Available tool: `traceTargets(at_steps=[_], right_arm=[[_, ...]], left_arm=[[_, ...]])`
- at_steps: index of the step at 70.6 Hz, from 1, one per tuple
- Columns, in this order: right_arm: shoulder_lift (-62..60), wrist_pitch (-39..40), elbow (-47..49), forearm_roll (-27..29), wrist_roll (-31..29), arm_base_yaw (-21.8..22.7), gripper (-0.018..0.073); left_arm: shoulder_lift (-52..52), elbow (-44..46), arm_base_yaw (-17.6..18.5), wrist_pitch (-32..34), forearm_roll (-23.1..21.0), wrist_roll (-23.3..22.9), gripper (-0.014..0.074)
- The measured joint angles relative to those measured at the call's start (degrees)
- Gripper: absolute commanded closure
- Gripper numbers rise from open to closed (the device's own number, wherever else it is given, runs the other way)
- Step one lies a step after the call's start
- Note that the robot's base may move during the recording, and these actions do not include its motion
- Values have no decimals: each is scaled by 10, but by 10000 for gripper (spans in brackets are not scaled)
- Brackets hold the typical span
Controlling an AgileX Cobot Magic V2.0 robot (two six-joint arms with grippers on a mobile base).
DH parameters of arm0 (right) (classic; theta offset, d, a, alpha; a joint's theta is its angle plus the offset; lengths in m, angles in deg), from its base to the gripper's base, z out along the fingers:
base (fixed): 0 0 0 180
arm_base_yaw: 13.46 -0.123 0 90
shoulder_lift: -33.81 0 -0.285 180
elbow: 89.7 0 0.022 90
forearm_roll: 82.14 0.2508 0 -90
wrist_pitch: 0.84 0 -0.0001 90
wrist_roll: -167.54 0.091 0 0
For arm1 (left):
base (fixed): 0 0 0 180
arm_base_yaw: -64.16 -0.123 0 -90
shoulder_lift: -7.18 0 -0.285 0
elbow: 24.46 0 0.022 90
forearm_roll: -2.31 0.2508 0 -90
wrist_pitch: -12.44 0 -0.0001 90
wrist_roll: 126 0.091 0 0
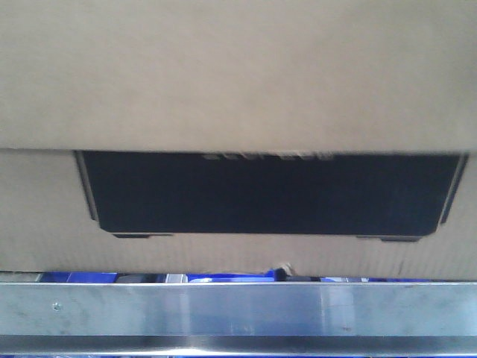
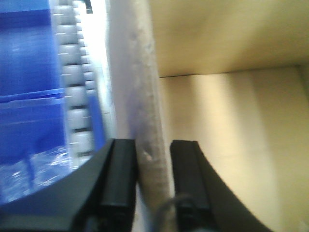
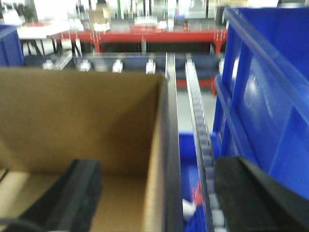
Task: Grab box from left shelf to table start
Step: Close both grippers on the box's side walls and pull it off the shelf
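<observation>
Front view: box filled nearly the whole frame, black panel facing the camera, long side running left to right, parallel to the front rail of the shelf. Box sat on the shelf, above and behind the rail, with blue showing in the thin strip between them. No fingers and no counter in this view. Left wrist view: left fingers straddled the box's left wall, one finger outside toward the track and bin, the other inside the box. The wall edge ran straight away from the fingers and filled the gap between them, no daylight on either side. Judged: narrow and gripping the wall, though blur left pad contact short of certain. Right wrist view: right fingers stood wide, one inside the box, the other out over another track beside another bin. The right wall lay between them, roughly midway, touching neither. Judged: left arm seated on the box, right arm placed but not closed. The coming move turns on that right wall lying square between the wide fingers; closing inward should catch it with no sideways shift. The lift would then need to clear the rail before the box heads for the counter. A one-sided grip risks skewing the box.
</observation>
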Motion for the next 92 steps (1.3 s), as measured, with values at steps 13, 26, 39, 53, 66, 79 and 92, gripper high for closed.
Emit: traceTargets(at_steps=[13, 26, 39, 53, 66, 79, 92], right_arm=[[110, -91, 90, 0, 0, 0, -66], [205, -178, 165, 0, 0, 0, -66], [255, -266, 213, 0, 0, 0, -66], [256, -279, 239, 0, 0, 0, -66], [256, -285, 253, 0, 0, 0, -66], [256, -305, 271, -8, 0, 0, -66], [266, -322, 277, -29, 26, 0, -66]], left_arm=[[0, 0, 1, -8, -13, 20, 700], [0, 1, 1, -16, -20, 33, 700], [0, 1, 1, -17, -21, 33, 699], [0, 1, 1, -17, -20, 17, 694], [0, 1, 2, -9, -15, -28, 694], [-2, 1, 2, 16, 3, -77, 694], [-10, 1, 2, 31, 8, -105, 694]])
